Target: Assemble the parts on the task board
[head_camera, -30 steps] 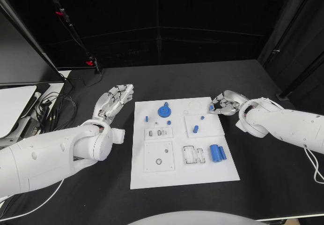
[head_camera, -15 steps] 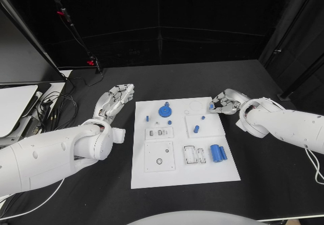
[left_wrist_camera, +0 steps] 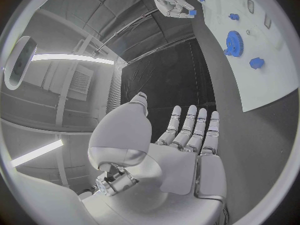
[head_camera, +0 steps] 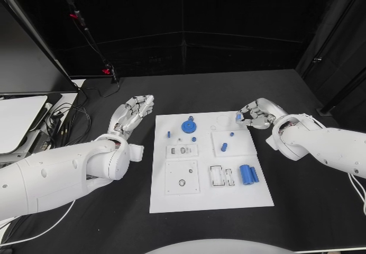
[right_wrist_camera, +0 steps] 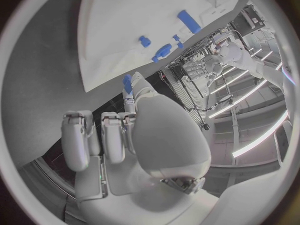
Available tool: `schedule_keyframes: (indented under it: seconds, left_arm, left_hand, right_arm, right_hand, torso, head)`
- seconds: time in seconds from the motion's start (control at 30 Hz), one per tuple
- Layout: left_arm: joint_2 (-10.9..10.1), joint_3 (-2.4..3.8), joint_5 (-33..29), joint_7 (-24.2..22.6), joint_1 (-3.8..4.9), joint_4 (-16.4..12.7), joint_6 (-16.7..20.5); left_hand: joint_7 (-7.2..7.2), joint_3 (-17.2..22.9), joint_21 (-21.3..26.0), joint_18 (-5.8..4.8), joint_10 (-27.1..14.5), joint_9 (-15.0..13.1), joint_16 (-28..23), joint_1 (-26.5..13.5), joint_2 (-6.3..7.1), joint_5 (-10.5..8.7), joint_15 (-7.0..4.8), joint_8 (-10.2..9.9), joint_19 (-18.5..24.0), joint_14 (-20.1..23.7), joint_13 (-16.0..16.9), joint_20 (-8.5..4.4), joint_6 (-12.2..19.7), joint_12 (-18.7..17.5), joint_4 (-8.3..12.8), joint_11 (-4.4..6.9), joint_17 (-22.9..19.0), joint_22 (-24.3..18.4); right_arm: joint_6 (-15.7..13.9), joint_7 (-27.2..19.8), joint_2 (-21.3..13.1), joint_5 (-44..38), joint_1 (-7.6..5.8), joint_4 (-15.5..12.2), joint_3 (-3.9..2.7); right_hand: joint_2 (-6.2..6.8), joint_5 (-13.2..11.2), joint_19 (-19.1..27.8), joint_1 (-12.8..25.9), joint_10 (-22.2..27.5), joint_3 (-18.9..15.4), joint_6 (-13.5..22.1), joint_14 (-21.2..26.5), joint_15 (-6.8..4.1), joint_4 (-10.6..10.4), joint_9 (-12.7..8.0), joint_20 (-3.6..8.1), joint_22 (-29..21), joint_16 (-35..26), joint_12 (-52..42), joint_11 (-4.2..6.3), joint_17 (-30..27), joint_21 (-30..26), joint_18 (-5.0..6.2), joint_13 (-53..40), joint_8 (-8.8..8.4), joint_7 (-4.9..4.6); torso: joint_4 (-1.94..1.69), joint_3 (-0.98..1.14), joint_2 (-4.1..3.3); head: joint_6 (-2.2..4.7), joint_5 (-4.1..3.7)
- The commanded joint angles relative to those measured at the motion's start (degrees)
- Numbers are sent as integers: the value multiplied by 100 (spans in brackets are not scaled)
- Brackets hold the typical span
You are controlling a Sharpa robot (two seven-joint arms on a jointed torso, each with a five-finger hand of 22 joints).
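The white task board (head_camera: 206, 201) lies in the middle of the black table. On it are a blue gear (head_camera: 188, 126), a few small blue pegs (head_camera: 223, 147) and two blue cylinders (head_camera: 246, 174) beside a clear holder. My right hand (head_camera: 255, 112) hovers at the board's far right corner, fingers curled, pinching a small blue piece (head_camera: 239, 116) between thumb and finger. The right wrist view shows the same piece (right_wrist_camera: 127, 84) at the fingertips. My left hand (head_camera: 131, 114) is left of the board with its fingers straight and spread, holding nothing; its palm (left_wrist_camera: 181, 155) is bare.
The board has recessed white plates (head_camera: 181, 178) at its near left. A white table and cables (head_camera: 57, 119) sit off the black table's left edge. Black tabletop surrounds the board on all sides.
My right hand has lifted slightly toward the far side with the blue piece still pinched. The left hand has stayed in place. The camera shifted a little.
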State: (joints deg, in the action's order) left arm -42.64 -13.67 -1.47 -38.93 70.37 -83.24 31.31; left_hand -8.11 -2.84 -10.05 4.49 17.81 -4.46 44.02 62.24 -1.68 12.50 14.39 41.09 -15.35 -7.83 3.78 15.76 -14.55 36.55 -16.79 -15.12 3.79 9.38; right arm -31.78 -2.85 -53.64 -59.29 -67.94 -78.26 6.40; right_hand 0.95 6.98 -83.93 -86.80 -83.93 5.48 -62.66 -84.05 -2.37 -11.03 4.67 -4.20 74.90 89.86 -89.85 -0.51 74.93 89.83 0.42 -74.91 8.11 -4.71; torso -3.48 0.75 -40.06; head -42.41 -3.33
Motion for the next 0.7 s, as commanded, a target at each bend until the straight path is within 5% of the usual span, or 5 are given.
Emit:
schedule_keyframes:
  seconds: [0.03, 0.37, 0.7]
  left_arm:
    - [14, 5, 38, -1503, 8, 7, -39]
    - [51, 5, 37, -1495, 8, 18, -27]
    - [62, 5, 37, -1492, 8, 15, -15]
  left_hand:
    - [-895, -32, -36, 92, 22, 8, 20, 4, -52, 38, 37, 26, -17, -17, -7, 38, -47, 29, 4, -14, -8, 7]
    - [-895, -35, -36, 92, 22, 10, 20, 5, -53, 38, 38, 27, -16, -18, -7, 39, -47, 30, 3, -15, -8, 6]
    - [-895, -36, -37, 92, 22, 10, 20, 6, -54, 38, 38, 27, -17, -18, -7, 39, -48, 30, 3, -15, -8, 7]
  right_arm:
    - [-90, -34, -5, 347, -38, -295, -11]
    - [46, 197, 234, 63, -59, -883, -13]
    - [283, 1029, 685, -690, -58, -1190, -13]
  right_hand:
    - [-69, 28, -607, 11, -607, 10, -68, -595, 49, 27, 11, -19, 1510, 14, -15, -48, 1507, 17, -42, -1509, 2, 14]
    - [-76, 37, -607, 18, -607, 1, -104, -595, 58, 25, 11, -26, 1510, 14, -15, -61, 1507, 17, -42, -1509, 2, -2]
    - [-83, 80, -607, -21, -607, 8, -137, -595, 69, 60, 7, -37, 1510, 14, -15, -69, 1507, 17, -42, -1509, -10, -3]
  torso:
    - [5, -1, -3]
    - [-9, 0, -7]
    - [8, 1, -13]
  head:
    - [-27, 75]
    - [-53, 183]
    - [-150, 370]
